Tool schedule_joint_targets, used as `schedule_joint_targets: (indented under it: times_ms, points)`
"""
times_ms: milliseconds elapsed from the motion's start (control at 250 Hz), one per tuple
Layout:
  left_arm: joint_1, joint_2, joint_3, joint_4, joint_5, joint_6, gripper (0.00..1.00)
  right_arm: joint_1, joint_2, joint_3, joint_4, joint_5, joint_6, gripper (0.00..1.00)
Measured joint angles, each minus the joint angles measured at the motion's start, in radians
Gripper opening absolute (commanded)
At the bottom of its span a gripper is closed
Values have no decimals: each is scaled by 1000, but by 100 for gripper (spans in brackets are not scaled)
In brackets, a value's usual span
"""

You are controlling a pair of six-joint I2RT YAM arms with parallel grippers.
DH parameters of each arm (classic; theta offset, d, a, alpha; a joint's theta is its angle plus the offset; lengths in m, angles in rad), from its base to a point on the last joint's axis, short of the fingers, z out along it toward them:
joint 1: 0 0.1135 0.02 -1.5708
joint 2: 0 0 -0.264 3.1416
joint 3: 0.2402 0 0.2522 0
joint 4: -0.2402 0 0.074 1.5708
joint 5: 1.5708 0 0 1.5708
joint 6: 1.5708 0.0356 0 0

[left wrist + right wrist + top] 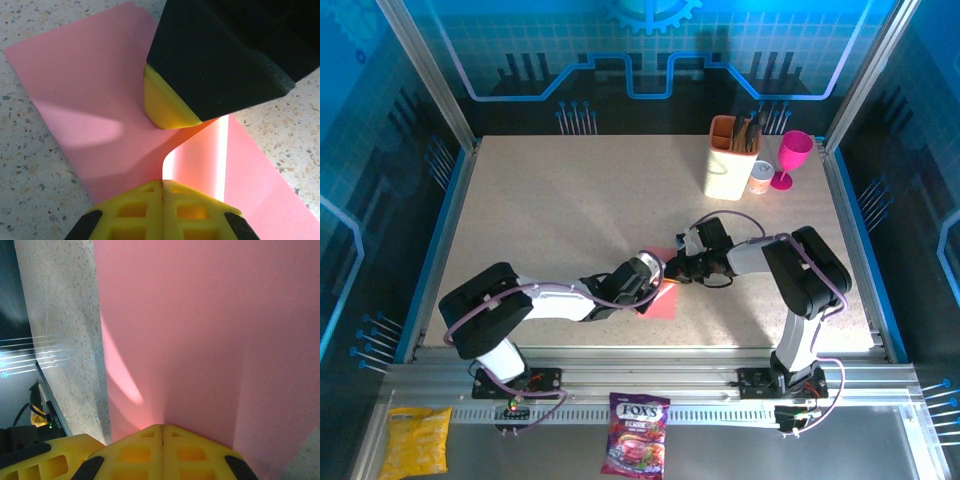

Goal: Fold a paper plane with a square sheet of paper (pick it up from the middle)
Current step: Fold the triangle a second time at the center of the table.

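A salmon-pink sheet of paper [666, 301] lies on the speckled table [550, 220] at the centre front, between the two grippers. In the left wrist view the paper [85, 90] lies mostly flat, and one flap curls up into my left gripper [162, 183], which is shut on that raised edge. My right gripper [678, 268] is shut. One of its yellow fingertips [165, 107] presses down on the sheet just beyond the raised flap. In the right wrist view its closed jaws [162, 428] rest against the paper [190, 330], with the lifted flap standing at the right.
At the back right stand a beige holder with utensils [730, 165], a small white cup [761, 178] and a magenta goblet [792, 158]. A candy bag [636, 432] and a yellow bag [417, 440] lie on the front ledge. Blue-lit walls enclose the table.
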Motion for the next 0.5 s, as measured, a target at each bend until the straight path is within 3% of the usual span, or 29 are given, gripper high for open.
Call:
schedule_joint_targets:
  times_ms: [499]
  points:
    - [2, 30, -26, 37, -8, 2, 0, 0, 1, 24, -43, 3, -7, 0]
